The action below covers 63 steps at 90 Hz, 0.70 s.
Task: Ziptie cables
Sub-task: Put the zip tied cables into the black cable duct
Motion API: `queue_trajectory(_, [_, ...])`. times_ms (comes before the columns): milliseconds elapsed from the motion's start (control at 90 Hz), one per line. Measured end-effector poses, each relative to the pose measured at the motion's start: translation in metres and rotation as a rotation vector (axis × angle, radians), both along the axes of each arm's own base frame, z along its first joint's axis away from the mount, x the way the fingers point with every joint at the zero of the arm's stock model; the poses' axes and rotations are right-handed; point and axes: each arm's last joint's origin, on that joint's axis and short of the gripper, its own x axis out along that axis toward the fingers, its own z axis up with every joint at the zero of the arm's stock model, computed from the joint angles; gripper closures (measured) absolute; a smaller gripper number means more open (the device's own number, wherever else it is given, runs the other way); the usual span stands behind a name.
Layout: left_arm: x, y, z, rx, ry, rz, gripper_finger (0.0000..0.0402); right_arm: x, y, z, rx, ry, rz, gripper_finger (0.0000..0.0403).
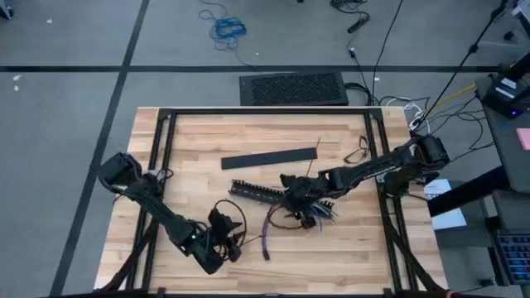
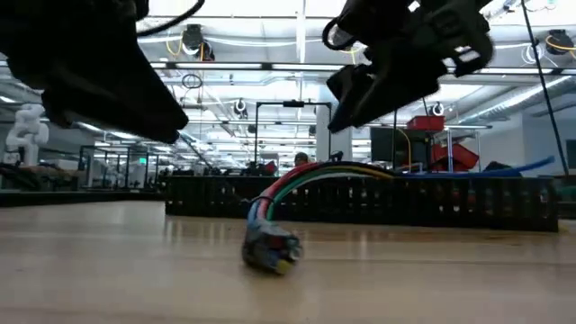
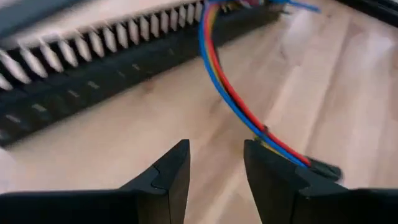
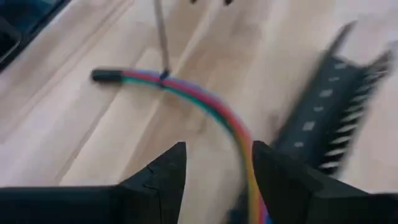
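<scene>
The cables (image 1: 277, 219), a bundle of coloured wires, curve across the wooden table. Their dark near end (image 2: 270, 247) lies on the wood, and the rest arches up toward the black slotted bar (image 1: 257, 192). A thin ziptie (image 4: 161, 37) stands up from the bundle near that end. My right gripper (image 1: 302, 200) hovers open over the bundle's far part, beside the slotted bar. In its wrist view the cables (image 4: 239, 134) run down between its fingers, close to one finger (image 4: 280, 180). My left gripper (image 1: 225, 233) is open over bare wood, left of the cables (image 3: 230, 93). My right gripper has the bundle (image 4: 249, 168) running along the inner side of one finger. I cannot tell whether that finger touches it. The fingers are apart and do not pinch it.
A flat black bar (image 1: 269, 157) lies on the table beyond the slotted bar. A loop of black cable (image 1: 356, 153) lies near the right rail. Black frame rails (image 1: 157, 157) run along the table's sides. Bare wood lies at the near right.
</scene>
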Motion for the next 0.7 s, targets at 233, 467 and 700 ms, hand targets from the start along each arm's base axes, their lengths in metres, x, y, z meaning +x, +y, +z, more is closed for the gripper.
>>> queue_trajectory(233, [0.003,-0.003,-0.008,-0.021,0.011,-0.018,0.0254,0.009,-0.001,-0.023,-0.07,0.025,0.006,0.0229])
queue_trajectory(467, [0.006,0.0,-0.007,0.016,0.023,-0.034,0.0254,0.01,-0.006,-0.016,-0.264,-0.041,-0.053,0.0229])
queue_trajectory(700, [0.012,-0.003,0.003,0.072,0.017,-0.081,0.0254,0.014,-0.003,-0.004,-0.268,-0.007,-0.033,0.0229])
